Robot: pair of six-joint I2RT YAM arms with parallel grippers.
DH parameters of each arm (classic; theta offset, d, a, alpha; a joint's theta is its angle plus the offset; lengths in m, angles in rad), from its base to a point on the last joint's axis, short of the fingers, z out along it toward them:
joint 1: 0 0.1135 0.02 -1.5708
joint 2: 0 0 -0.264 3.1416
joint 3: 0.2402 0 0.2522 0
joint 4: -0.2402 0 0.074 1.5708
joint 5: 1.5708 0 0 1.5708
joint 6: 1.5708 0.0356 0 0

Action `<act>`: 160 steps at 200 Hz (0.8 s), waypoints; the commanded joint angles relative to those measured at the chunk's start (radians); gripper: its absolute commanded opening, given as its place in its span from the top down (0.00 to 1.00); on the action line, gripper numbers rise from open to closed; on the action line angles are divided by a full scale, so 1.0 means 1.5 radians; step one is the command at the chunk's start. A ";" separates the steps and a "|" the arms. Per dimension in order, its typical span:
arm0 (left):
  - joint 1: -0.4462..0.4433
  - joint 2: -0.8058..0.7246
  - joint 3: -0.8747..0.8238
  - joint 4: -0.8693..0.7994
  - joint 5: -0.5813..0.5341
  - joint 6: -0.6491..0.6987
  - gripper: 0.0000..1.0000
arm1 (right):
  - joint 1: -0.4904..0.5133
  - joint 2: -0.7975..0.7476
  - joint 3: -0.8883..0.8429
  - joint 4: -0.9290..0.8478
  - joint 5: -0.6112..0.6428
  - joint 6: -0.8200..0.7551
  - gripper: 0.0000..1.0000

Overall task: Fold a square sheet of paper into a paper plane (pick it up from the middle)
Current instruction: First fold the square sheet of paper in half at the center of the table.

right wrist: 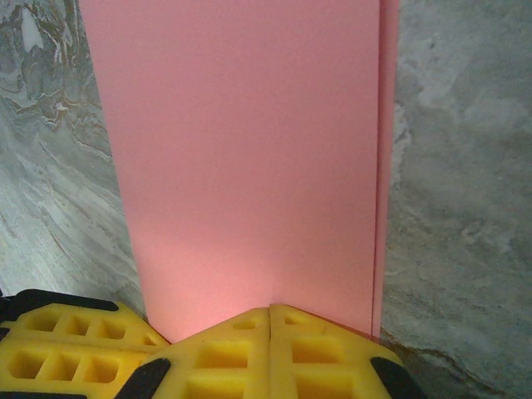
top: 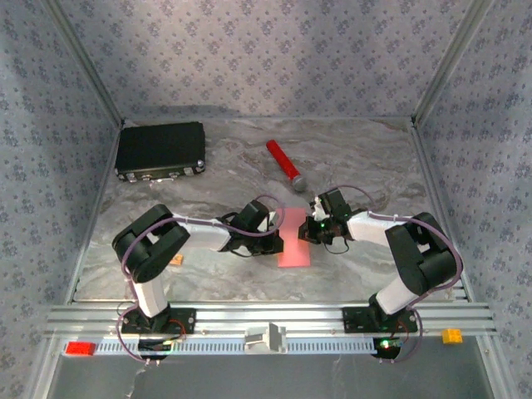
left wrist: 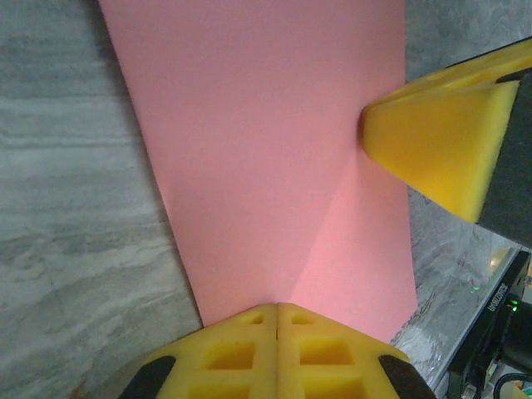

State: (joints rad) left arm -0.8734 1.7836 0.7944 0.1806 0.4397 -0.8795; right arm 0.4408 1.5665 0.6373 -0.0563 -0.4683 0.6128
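Pink matte paper (top: pixel 295 238), folded into a smooth rectangle, lies on the marbled grey tabletop (top: pixel 366 158); yellow-padded left pincer (left wrist: pixel 277 309) and right pincer (right wrist: pixel 271 311) both closed at its edges.

Top view: paper (top: pixel 296 248) is covered along both long sides by the left claw (top: pixel 278 241) and right claw (top: pixel 312 229); their tips are too small to make out. Block (top: pixel 177 258) is half hidden behind the left arm.
Left wrist view: paper runs off the top edge, its near end under the claw. The right claw's finger (left wrist: pixel 440 141) is cut by the right edge.
Right wrist view: paper is cut at the top, its near end under the claw.
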 commanded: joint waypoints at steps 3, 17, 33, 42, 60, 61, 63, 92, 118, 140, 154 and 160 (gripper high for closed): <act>-0.005 -0.023 0.008 -0.036 -0.010 0.011 0.97 | -0.003 0.007 -0.024 -0.073 0.052 0.005 1.00; -0.005 -0.037 0.030 -0.039 -0.015 0.011 0.97 | -0.003 0.000 -0.026 -0.071 0.052 0.005 1.00; -0.004 -0.052 0.049 -0.040 -0.027 0.014 0.97 | -0.003 -0.004 -0.025 -0.073 0.050 0.005 1.00; -0.002 -0.056 0.059 -0.042 -0.034 0.016 0.96 | -0.004 -0.003 -0.021 -0.082 0.052 0.004 1.00; 0.010 -0.050 0.078 -0.039 -0.025 0.013 0.97 | -0.004 -0.007 -0.022 -0.082 0.053 0.005 1.00; 0.011 -0.049 0.079 -0.039 -0.024 0.013 0.97 | -0.004 -0.007 -0.022 -0.082 0.053 0.005 1.00; 0.012 -0.047 0.082 -0.039 -0.022 0.013 0.97 | -0.004 -0.007 -0.022 -0.081 0.053 0.005 1.00; 0.039 -0.021 0.112 -0.030 -0.002 0.010 0.97 | -0.004 -0.008 -0.020 -0.086 0.053 0.004 1.00; 0.060 0.000 0.127 -0.014 0.014 0.000 0.97 | -0.006 -0.009 -0.018 -0.090 0.053 0.002 1.00; 0.071 0.024 0.152 -0.015 0.031 0.002 0.97 | -0.007 -0.013 -0.014 -0.095 0.050 -0.001 1.00; 0.074 0.037 0.168 -0.022 0.036 0.008 0.97 | -0.007 -0.015 -0.009 -0.102 0.050 -0.004 1.00; 0.075 0.043 0.175 -0.027 0.039 0.010 0.97 | -0.007 -0.015 -0.009 -0.103 0.051 -0.003 1.00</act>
State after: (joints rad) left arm -0.7662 1.8122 0.9985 0.1448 0.4530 -0.8803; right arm 0.4377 1.5440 0.6327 -0.0925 -0.4492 0.6128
